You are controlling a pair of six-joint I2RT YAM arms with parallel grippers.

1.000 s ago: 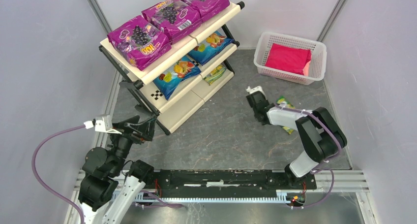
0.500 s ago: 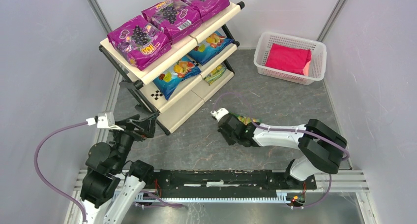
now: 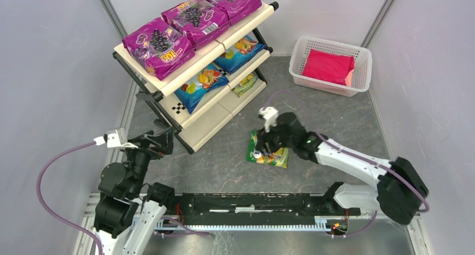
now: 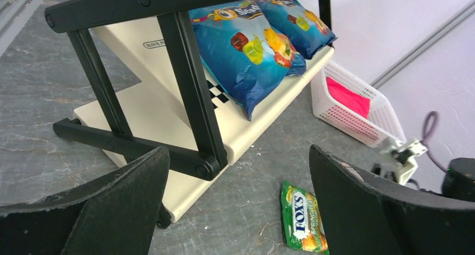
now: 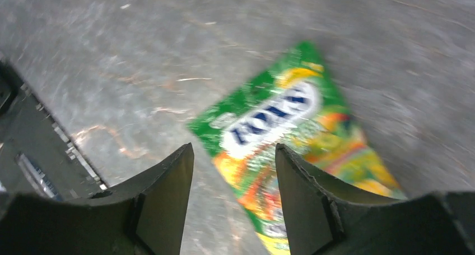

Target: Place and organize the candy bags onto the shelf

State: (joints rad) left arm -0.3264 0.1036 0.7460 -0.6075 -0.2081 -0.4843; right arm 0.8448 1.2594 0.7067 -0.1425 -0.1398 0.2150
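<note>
Below the right tool (image 5: pixel 232 199) — jaws apart — lies a green candy bag (image 5: pixel 280 120).

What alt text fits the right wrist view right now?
A green and yellow candy bag lies flat on the grey table, seen between the two dark fingers of the right tool, which stands open above it. The picture is motion-blurred.

The top camera looked down from high over the near edge of the surface (image 3: pixel 235 160), taking in all of it, with the shelf (image 3: pixel 208 123) toward its far left corner. The left wrist camera sat low, facing the shelf's lower tiers past the fingers of the left hand (image 4: pixel 238 165). The right wrist camera pointed down, close and blurred. All three shared the green candy bag (image 3: pixel 274 157).
</note>
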